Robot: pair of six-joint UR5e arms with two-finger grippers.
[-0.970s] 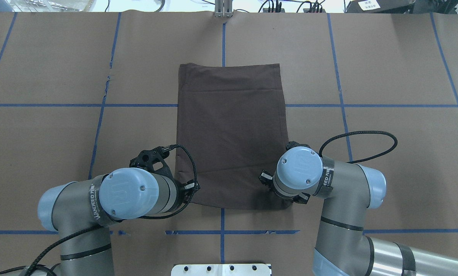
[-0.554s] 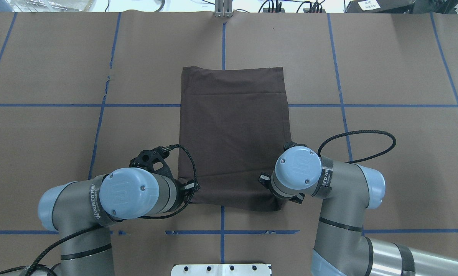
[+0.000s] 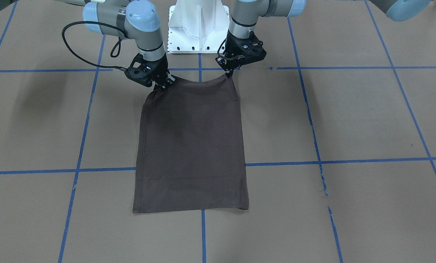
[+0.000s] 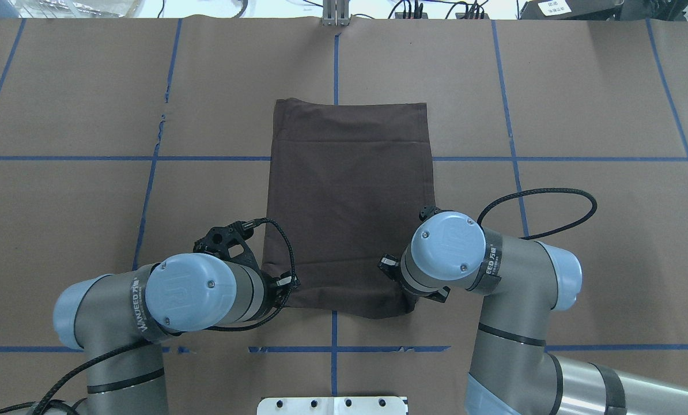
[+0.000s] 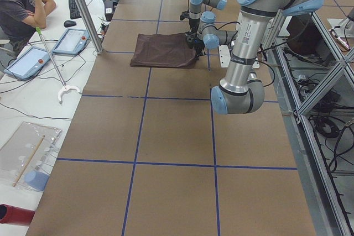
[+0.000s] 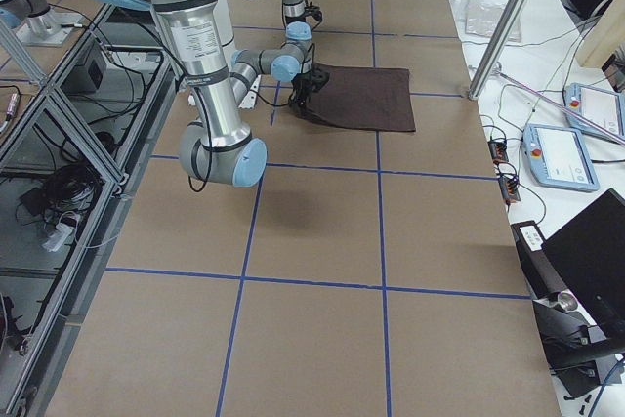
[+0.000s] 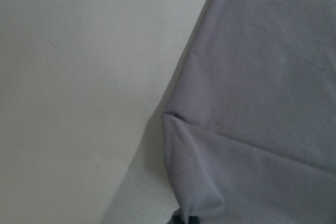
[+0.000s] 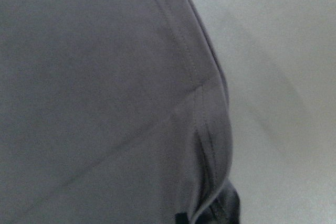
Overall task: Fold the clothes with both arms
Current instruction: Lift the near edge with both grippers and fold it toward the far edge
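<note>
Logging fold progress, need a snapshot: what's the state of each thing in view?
shirt: folded into a narrow rectangle, far part flat on the table, both robot-side corners lifted
left gripper: shut on one robot-side shirt corner
right gripper: shut on the other robot-side corner
table: covered in brown paper with blue tape lines

The shirt (image 4: 347,202), dark grey-brown and folded into a long rectangle, lies flat mid-desk (image 4: 580,115) with its near edge raised. The left gripper (image 3: 228,74) pinches its 7 o'clock corner, the right gripper (image 3: 163,86) its 5 o'clock corner.
</note>
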